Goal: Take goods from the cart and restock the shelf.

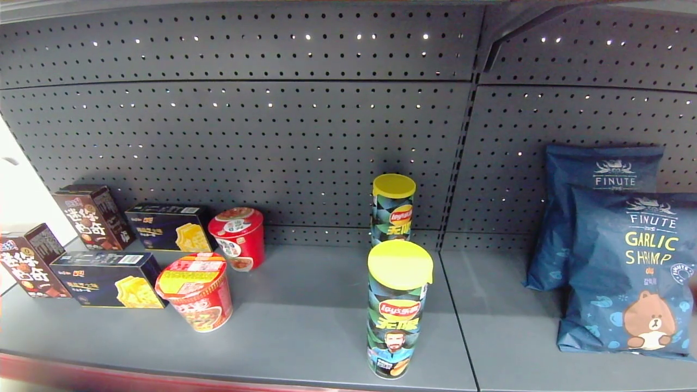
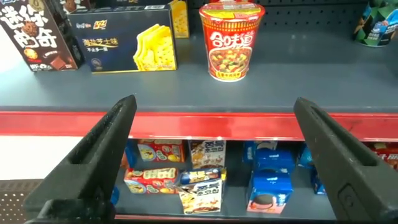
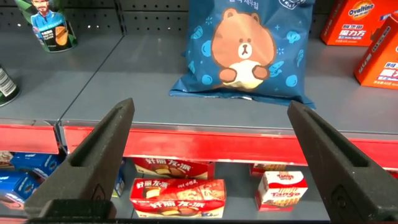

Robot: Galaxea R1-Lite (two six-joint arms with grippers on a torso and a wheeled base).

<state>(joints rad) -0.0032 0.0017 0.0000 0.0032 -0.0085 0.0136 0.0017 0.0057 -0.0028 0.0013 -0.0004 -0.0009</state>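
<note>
Head view: the grey shelf [image 1: 305, 326] runs across in front of a pegboard back [image 1: 245, 136]. From the left stand two brown boxes [image 1: 92, 216], two dark blue cracker boxes [image 1: 111, 279] and two red noodle cups [image 1: 197, 291], each pair one behind the other. Near the middle, the front chip can [image 1: 399, 310] stands upright straight ahead of the rear chip can [image 1: 392, 209]. Two blue snack bags [image 1: 626, 272] lean at the right, overlapping.

Left wrist view: the left gripper [image 2: 214, 102] hangs before the shelf's red front edge [image 2: 211, 121], its fingers spread wide with nothing between them. A cracker box and a noodle cup stand just beyond. This view adds a lower shelf [image 2: 205, 177] under the edge, packed with small boxes and blue packs.

Right wrist view: the right gripper [image 3: 210, 104] is likewise spread and empty, facing the front snack bag. Orange boxes [image 3: 357, 28] stand beside the bag. A dark item [image 3: 5, 82] at the frame's edge may be a bottle.
</note>
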